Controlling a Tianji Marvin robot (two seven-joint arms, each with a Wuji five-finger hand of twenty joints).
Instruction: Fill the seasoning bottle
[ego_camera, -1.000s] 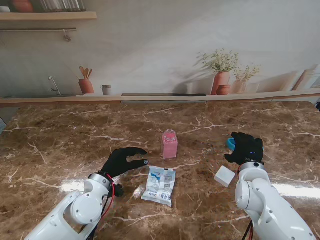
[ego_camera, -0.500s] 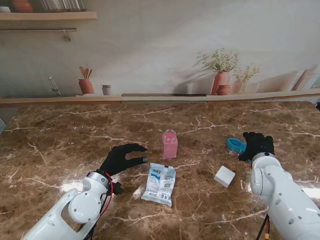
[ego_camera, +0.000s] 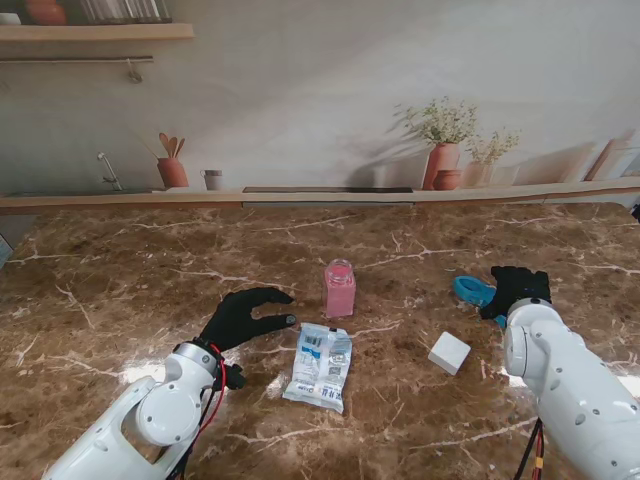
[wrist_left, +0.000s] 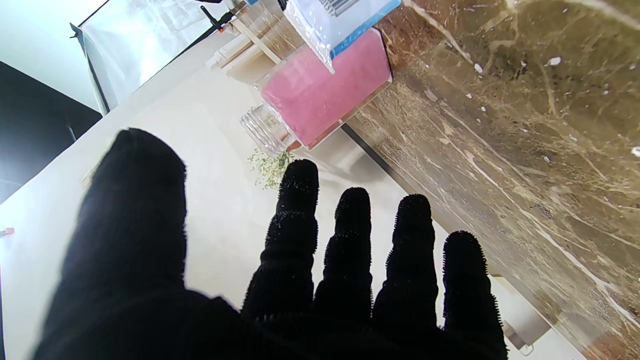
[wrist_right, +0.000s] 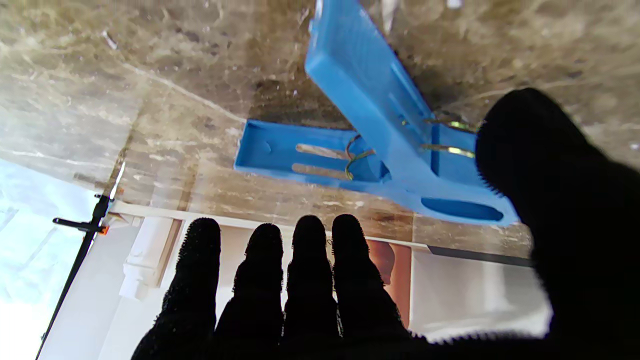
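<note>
The seasoning bottle (ego_camera: 340, 288), filled with pink contents and uncapped, is standing upright near the centre of the marble worktop (ego_camera: 120, 290). A refill packet (ego_camera: 320, 368) is lying flat just nearer to me than the bottle. The left hand (ego_camera: 244, 316) is hovering to the left of the bottle, fingers (wrist_left: 295, 225) spread apart, gripping nothing. The right hand (ego_camera: 516, 288) is hanging well to the right of the bottle, directly beside a blue clip (ego_camera: 472, 291); its fingers (wrist_right: 310, 280) are extending together, thumb apart, and holding nothing. A white cube (ego_camera: 449, 352) is resting to the bottle's right, nearer to me than the clip.
</note>
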